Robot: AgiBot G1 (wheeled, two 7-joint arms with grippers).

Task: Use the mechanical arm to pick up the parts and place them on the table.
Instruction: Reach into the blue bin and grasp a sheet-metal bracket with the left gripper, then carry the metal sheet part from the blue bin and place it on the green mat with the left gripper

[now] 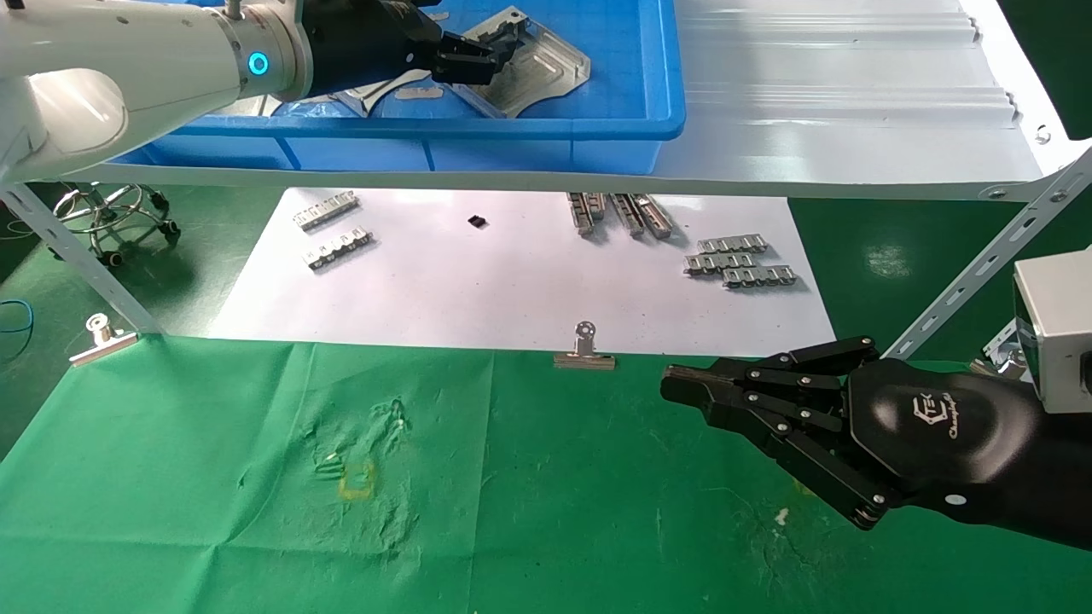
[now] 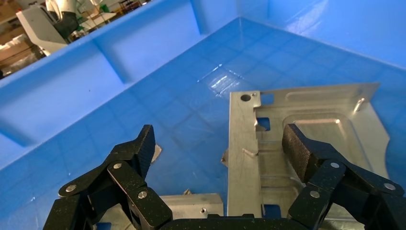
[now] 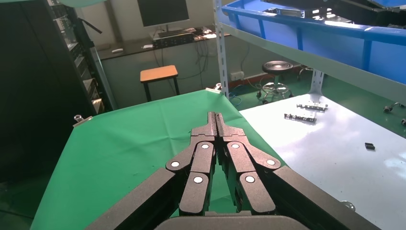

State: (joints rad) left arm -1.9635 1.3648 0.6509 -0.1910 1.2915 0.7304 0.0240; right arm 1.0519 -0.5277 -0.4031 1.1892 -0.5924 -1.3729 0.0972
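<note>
Left claw (image 2: 218,158), spread wide at upper left inside the blue bin (image 1: 657,102), straddles a metal plate (image 2: 306,139) for gripping; right claw (image 1: 682,388) closed, idle over the bench (image 1: 213,495).

Workshop or test lab around me: blue parts bin (image 1: 478,141) on a white metal shelf (image 1: 853,102), green cloth table (image 1: 256,512), stool (image 3: 279,67), monitor (image 3: 163,12) (desk behind).
</note>
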